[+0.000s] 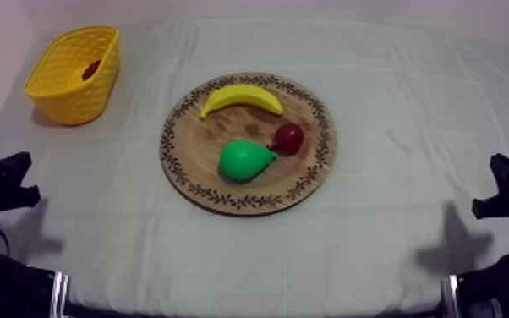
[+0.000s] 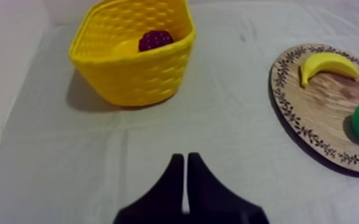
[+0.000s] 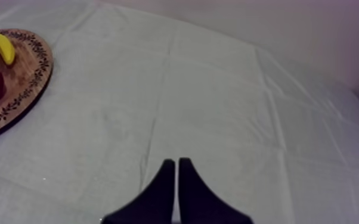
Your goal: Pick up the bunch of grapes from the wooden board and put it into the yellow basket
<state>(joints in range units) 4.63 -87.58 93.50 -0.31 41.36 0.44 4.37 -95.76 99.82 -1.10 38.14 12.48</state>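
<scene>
The bunch of grapes (image 2: 155,40) lies inside the yellow basket (image 2: 134,77), close to its far wall. It is a dark purple, knobbly lump, and only its upper part shows over the near rim, so which way its long axis runs cannot be told. The basket stands at the far left of the cloth-covered surface (image 1: 393,237), well apart from the round wooden board (image 1: 309,182) in the middle. On the board a banana (image 1: 241,97) lies along the far side, bowed, with both tips turned toward the near edge. A green pear (image 1: 243,161) points its narrow end at the small red fruit (image 1: 288,138) just beside it. The left jaws are pressed together in a narrow wedge, holding nothing, over bare cloth in front of the basket. The right jaws are likewise closed and empty, over bare cloth to the right of the board.
</scene>
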